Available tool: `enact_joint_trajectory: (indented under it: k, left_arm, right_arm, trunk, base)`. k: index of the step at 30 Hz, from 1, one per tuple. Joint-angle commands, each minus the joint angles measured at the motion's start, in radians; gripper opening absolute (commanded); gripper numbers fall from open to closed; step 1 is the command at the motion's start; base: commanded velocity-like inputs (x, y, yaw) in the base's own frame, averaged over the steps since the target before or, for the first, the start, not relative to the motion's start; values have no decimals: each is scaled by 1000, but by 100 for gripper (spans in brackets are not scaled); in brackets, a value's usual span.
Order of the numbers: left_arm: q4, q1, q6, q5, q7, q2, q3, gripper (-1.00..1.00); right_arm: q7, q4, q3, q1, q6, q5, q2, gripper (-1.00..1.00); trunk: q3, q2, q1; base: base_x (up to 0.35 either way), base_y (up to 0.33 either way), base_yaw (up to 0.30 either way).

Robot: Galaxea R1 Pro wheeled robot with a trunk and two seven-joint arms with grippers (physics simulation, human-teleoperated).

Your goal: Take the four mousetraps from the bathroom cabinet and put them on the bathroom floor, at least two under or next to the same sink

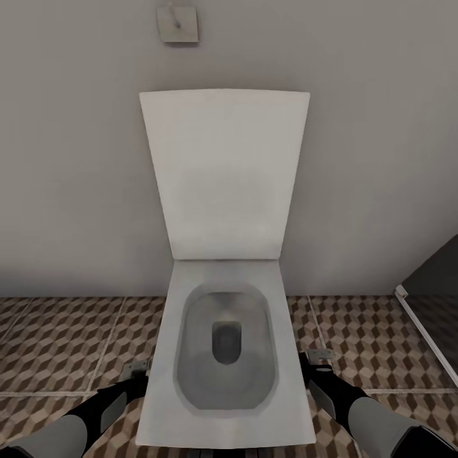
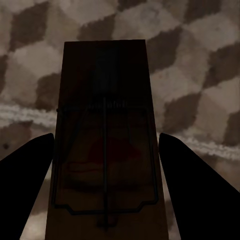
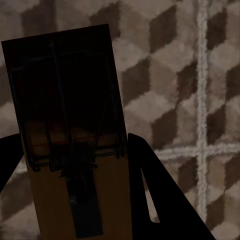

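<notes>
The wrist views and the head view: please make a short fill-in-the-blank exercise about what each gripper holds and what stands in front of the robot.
1. Between the left gripper's dark fingers sits a flat brown wooden ____ with dark metal wire.
2. In the head view, the white ceramic toilet has its lid ____.
3. The right gripper holds its brown wooden mousetrap above the cube-patterned tiled ____.

Missing words: mousetrap; raised; floor

Likely a home bathroom: white toilet point(image 1: 226, 356), cube-patterned floor tiles point(image 1: 63, 343), grey wall point(image 1: 70, 159).
</notes>
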Motion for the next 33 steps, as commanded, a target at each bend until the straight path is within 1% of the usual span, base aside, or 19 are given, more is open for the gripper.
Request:
enact_joint_trajectory:
  k: [1, 14, 23, 27, 31, 33]
  left_arm:
    - [-3, 0, 4, 8, 4, 1, -7, -100]
    - [-7, -1, -3, 7, 11, 3, -8, -100]
    - [-73, -1, -6, 0, 12, 24, -9, -100]
    - [-86, -2, -6, -2, 12, 31, -9, -100]
    - [-88, -3, -6, -3, 12, 37, -9, -100]
    - [-86, -3, -6, -3, 11, 38, -9, -100]
  right_arm:
    - [-7, -4, 8, 0, 6, -9, -1, -100]
    - [-15, -1, 11, 0, 6, -7, -1, -100]
    - [-23, 3, 12, 0, 3, -5, 2, -100]
    - [-24, 4, 12, 0, 2, -5, 3, -100]
    - [-24, 39, 11, 0, 0, -8, 6, -100]
    - [-23, 74, 11, 0, -5, -11, 8, -100]
  trunk:
    - [-1, 0, 0]
    - [-1, 0, 0]
    - [-1, 0, 0]
    - [-1, 0, 0]
    - [-1, 0, 0]
    - [-1, 0, 0]
  base:
    - [0, 0, 0]
    - [0, 0, 0]
    - [0, 0, 0]
    - [0, 0, 0]
    - [0, 0, 0]
    - [0, 0, 0]
